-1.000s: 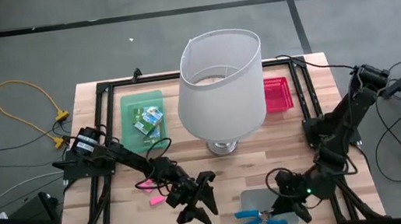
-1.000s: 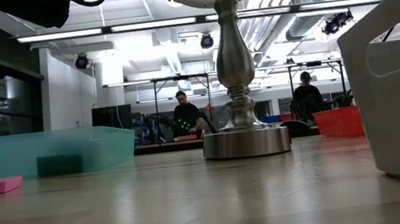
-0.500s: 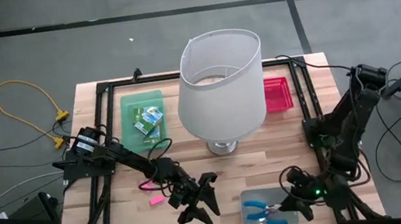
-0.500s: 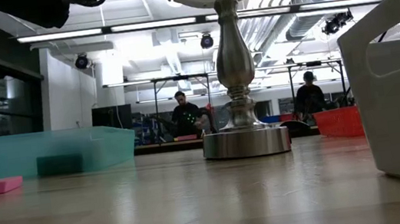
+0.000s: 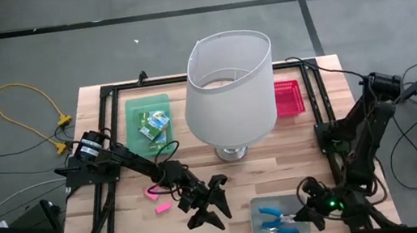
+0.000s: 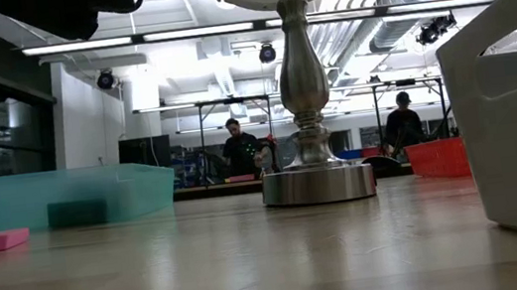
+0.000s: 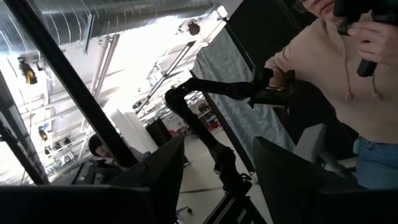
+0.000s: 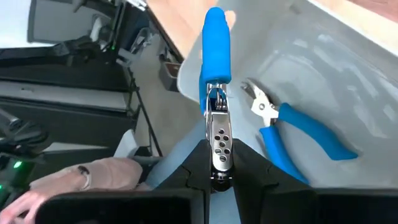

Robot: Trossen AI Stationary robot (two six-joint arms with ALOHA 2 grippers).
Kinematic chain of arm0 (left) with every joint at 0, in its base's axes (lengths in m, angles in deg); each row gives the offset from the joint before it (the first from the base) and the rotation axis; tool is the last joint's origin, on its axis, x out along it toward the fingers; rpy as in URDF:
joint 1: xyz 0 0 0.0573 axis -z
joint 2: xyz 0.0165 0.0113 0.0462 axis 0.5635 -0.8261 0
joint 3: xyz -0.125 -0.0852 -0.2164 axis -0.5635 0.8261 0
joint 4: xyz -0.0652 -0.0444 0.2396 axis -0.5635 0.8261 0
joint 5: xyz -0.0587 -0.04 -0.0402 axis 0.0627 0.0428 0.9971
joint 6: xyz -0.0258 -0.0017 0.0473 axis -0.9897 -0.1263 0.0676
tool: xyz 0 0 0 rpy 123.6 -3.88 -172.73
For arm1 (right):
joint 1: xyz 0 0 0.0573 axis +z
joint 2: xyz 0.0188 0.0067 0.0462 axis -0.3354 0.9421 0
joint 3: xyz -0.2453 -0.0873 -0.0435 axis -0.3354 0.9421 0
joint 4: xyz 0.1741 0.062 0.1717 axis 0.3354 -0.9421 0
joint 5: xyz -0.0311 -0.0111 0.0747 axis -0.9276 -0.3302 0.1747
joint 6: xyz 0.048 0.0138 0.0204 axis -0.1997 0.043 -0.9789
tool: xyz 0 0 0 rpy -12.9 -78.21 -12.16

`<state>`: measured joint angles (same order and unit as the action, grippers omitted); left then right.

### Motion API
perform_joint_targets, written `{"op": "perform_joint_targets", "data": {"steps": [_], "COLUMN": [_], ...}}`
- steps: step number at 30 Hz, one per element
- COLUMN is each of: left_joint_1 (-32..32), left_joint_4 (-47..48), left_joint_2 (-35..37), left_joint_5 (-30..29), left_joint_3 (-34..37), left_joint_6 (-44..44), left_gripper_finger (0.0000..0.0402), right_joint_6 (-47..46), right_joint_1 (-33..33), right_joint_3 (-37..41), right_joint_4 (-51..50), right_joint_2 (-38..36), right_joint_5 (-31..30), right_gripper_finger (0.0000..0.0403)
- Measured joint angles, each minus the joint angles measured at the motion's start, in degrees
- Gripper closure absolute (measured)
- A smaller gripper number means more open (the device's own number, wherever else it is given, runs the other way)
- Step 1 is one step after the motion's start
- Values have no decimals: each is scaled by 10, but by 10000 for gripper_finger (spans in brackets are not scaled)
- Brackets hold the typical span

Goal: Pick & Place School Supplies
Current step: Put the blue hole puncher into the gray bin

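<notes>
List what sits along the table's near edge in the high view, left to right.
Pink erasers → left gripper, open → clear tray holding blue-handled tools → right gripper, shut on a blue-handled tool.

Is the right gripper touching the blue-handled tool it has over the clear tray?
Touching. The right wrist view shows the right gripper with its jaws clamped on the metal end of the blue-handled tool, above the clear tray.

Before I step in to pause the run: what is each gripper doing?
Left gripper: open, holding nothing, above the table's front.
Right gripper: shut on a blue-handled tool, above the clear tray.
</notes>
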<state>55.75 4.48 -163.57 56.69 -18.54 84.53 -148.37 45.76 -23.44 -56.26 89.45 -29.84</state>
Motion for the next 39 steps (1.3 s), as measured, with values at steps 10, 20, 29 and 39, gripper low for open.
{"op": "perform_joint_targets", "data": {"steps": [10, 20, 29, 39], "left_joint_1": [0, 0, 0, 0], "left_joint_4": [0, 0, 0, 0], "left_joint_2": [0, 0, 0, 0], "left_joint_5": [1, 1, 1, 1], "left_joint_3": [0, 0, 0, 0], "left_joint_6": [0, -1, -3, -3], "left_gripper_finger": [218, 218, 218, 218], "right_joint_6": [-56, -52, -40, -35], "right_joint_1": [-43, -55, -55, -53], "right_joint_3": [0, 0, 0, 0], "right_joint_4": [1, 1, 0, -4], "right_joint_2": [38, 38, 38, 38], "right_joint_5": [52, 77, 77, 111], "right_gripper_finger": [370, 311, 302, 301]}}
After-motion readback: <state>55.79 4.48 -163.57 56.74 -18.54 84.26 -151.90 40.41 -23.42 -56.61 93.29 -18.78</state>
